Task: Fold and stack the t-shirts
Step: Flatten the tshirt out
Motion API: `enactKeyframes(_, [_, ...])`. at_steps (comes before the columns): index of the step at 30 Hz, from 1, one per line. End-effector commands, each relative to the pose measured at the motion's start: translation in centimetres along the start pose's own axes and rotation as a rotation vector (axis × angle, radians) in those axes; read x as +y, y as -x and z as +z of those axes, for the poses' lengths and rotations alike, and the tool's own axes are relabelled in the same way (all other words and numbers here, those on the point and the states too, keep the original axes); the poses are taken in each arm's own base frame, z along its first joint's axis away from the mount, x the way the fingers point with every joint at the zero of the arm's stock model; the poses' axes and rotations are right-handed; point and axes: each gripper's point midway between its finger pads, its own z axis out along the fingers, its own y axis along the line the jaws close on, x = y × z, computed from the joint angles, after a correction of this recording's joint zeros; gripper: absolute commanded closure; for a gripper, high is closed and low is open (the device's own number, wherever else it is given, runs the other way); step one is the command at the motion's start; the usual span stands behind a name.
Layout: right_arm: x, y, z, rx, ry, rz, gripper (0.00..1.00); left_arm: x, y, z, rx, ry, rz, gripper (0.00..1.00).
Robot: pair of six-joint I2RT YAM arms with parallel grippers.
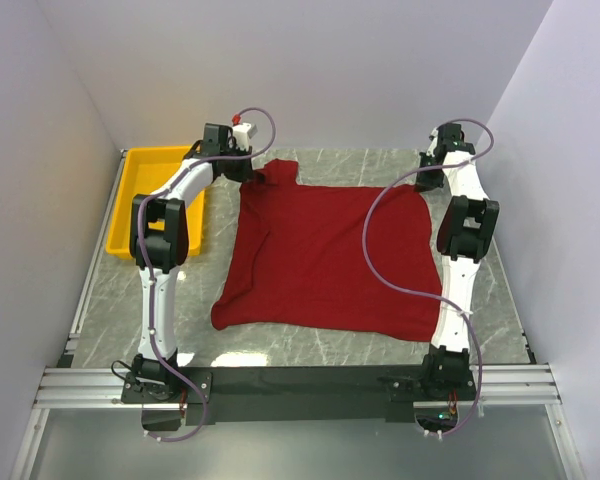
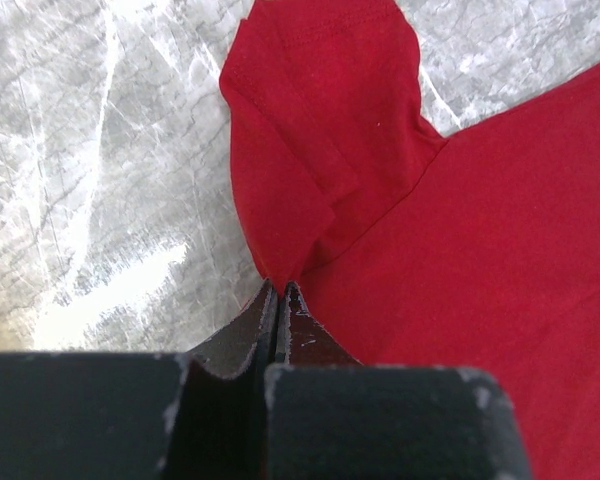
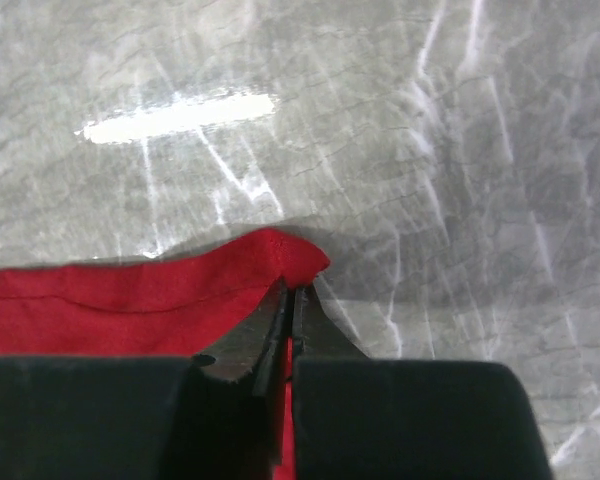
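Observation:
A dark red t-shirt [image 1: 325,255] lies spread on the grey marble table [image 1: 120,310], with one sleeve [image 1: 280,172] pointing to the far side. My left gripper [image 1: 248,172] sits at the shirt's far left, beside that sleeve. In the left wrist view its jaws [image 2: 280,288] are shut at the spot where the folds of the sleeve [image 2: 310,120] run together. My right gripper [image 1: 427,182] is at the far right corner of the shirt. There the right gripper [image 3: 295,290] is shut, with red cloth [image 3: 130,300] showing between the jaws and the corner bunched up at the tips.
A yellow plastic tray [image 1: 145,175] stands at the far left of the table, next to the left arm. White walls close in the table on the left, right and far sides. A black rail [image 1: 300,385] runs along the near edge.

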Motion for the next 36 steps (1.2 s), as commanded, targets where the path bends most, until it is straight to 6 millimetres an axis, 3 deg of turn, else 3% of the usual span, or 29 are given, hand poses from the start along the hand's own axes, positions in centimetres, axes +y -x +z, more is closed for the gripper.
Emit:
enactKeyframes(1, [0.1, 1.2, -0.5, -0.033, 0.047, 0.022, 1.00, -0.8, 2.5, -1.4, -0.068, -0.018, 0.022, 1.00])
enactKeyframes(4, [0.4, 2.6, -2.0, -0.091, 0.112, 0.024, 1.00, -0.5, 2.7, -1.7, -0.079, -0.011, 0.021, 1.00])
enactKeyframes(5, [-0.1, 1.9, -2.0, -0.081, 0.117, 0.031, 1.00, -0.6, 2.7, -1.7, -0.080, -0.009, 0.021, 1.00])
enactKeyframes(6, [0.0, 3.9, -4.0, -0.160, 0.129, 0.012, 1.00, -0.3, 3.0, -1.8, -0.095, -0.005, 0.026, 1.00])
enactKeyframes(7, [0.1, 4.3, -4.7, -0.186, 0.142, -0.010, 1.00, -0.4, 3.6, -2.2, -0.112, -0.004, -0.007, 1.00])
enactKeyframes(8, [-0.1, 3.3, -4.6, -0.172, 0.159, -0.011, 1.00, -0.4, 3.3, -2.3, -0.114, -0.005, -0.028, 1.00])
enactKeyframes(9, [0.2, 4.8, -6.4, -0.238, 0.172, -0.033, 1.00, 0.0, 4.1, -2.6, -0.150, -0.001, -0.029, 1.00])
enactKeyframes(11, [0.5, 4.3, -7.1, -0.247, 0.210, -0.039, 1.00, 0.1, 4.6, -3.2, -0.173, -0.001, -0.057, 1.00])
enactKeyframes(12, [0.3, 5.5, -8.7, -0.304, 0.218, -0.074, 1.00, 0.3, 4.8, -3.4, -0.184, -0.001, -0.065, 1.00])
enactKeyframes(14, [0.6, 4.9, -9.3, -0.316, 0.260, -0.084, 1.00, 0.3, 5.6, -3.9, -0.216, 0.000, -0.074, 1.00])
enactKeyframes(16, [0.8, 5.9, -11.3, -0.379, 0.282, -0.103, 1.00, 0.3, 6.5, -4.5, -0.250, -0.004, -0.073, 1.00])
enactKeyframes(20, [1.2, 4.8, -12.8, -0.415, 0.325, -0.129, 1.00, 0.2, 7.6, -5.7, -0.299, -0.015, -0.091, 1.00])
enactKeyframes(21, [1.7, 5.3, -14.5, -0.460, 0.337, -0.158, 1.00, 0.1, 7.8, -5.9, -0.307, -0.023, -0.093, 1.00])
enactKeyframes(23, [1.6, 4.5, -14.9, -0.474, 0.347, -0.170, 1.00, -0.1, 8.4, -6.7, -0.331, -0.028, -0.092, 1.00])
enactKeyframes(24, [1.9, 4.7, -16.6, -0.509, 0.350, -0.196, 1.00, -0.1, 8.6, -7.1, -0.337, -0.031, -0.090, 1.00])
enactKeyframes(26, [2.0, 3.4, -17.2, -0.510, 0.370, -0.207, 1.00, -0.4, 8.8, -7.9, -0.352, -0.035, -0.080, 1.00])
enactKeyframes(29, [2.5, 2.8, -20.1, -0.558, 0.386, -0.266, 1.00, -0.7, 8.9, -9.3, -0.377, -0.044, -0.067, 1.00])
enactKeyframes(32, [2.5, 1.7, -21.3, -0.575, 0.397, -0.289, 1.00, -1.3, 8.7, -10.3, -0.381, -0.064, -0.068, 1.00])
enactKeyframes(33, [2.7, 1.8, -22.7, -0.603, 0.397, -0.304, 1.00, -1.6, 9.0, -11.0, -0.391, -0.069, -0.062, 1.00])
enactKeyframes(36, [2.7, 0.9, -24.4, -0.613, 0.413, -0.307, 1.00, -2.0, 9.1, -12.1, -0.407, -0.080, -0.059, 1.00])
